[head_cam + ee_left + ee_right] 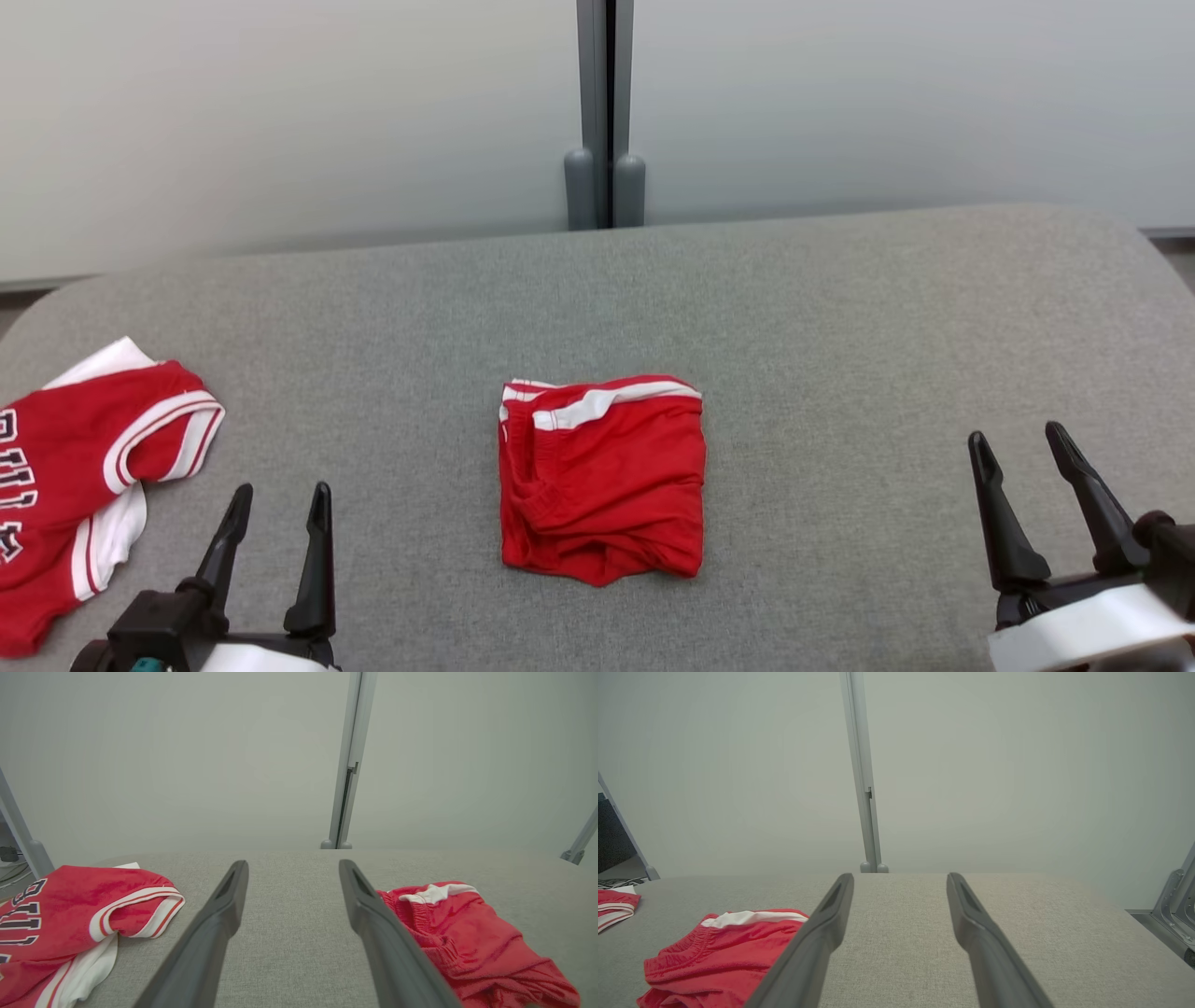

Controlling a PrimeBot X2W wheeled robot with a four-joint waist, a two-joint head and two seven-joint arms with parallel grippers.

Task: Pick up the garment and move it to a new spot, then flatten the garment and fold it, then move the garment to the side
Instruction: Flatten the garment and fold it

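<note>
Open left claw between jersey and folded shorts.

1. Two red garments: folded shorts and a lettered jersey
2. Two tools: left tool, right tool
3. One grey surface
4. One grey post
</note>
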